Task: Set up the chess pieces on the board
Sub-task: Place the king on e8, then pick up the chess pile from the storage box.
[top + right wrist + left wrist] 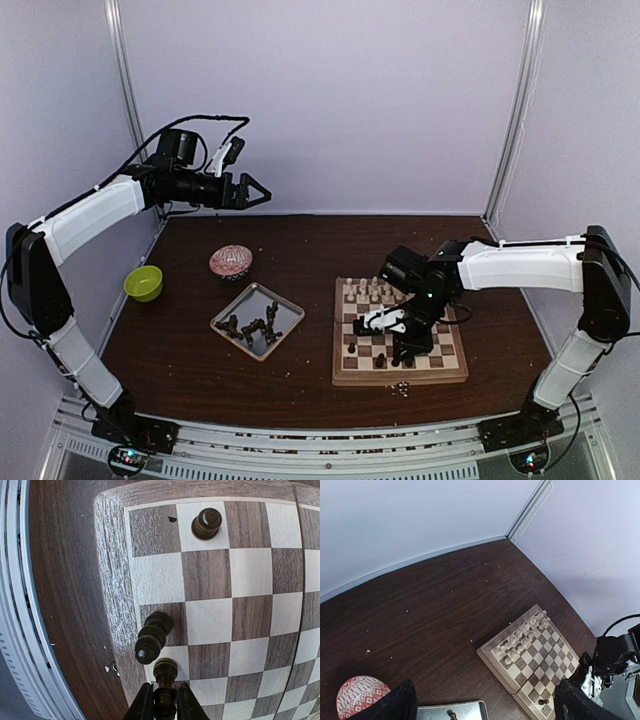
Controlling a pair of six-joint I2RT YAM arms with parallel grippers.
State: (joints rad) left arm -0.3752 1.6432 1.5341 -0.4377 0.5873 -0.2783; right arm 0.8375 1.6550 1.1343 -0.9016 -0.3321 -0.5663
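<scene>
The board (400,379) lies right of centre on the dark table. Pale chess pieces (375,292) stand along its far rows, seen too in the left wrist view (522,635). My right gripper (405,347) is low over the board's near edge. In the right wrist view its fingers (165,702) are shut on an upright dark piece (165,672) by the board's rim (112,580). Another dark piece (152,636) stands right beside it and a dark pawn (206,522) farther off. My left gripper (255,192) hangs open and high at the back left, holding nothing.
A silver tray (232,302) left of the board holds several dark pieces (250,328). A red patterned bowl (230,262) and a green bowl (144,283) sit farther left. Small crumbs (402,388) lie at the board's front edge. Walls close in the back and sides.
</scene>
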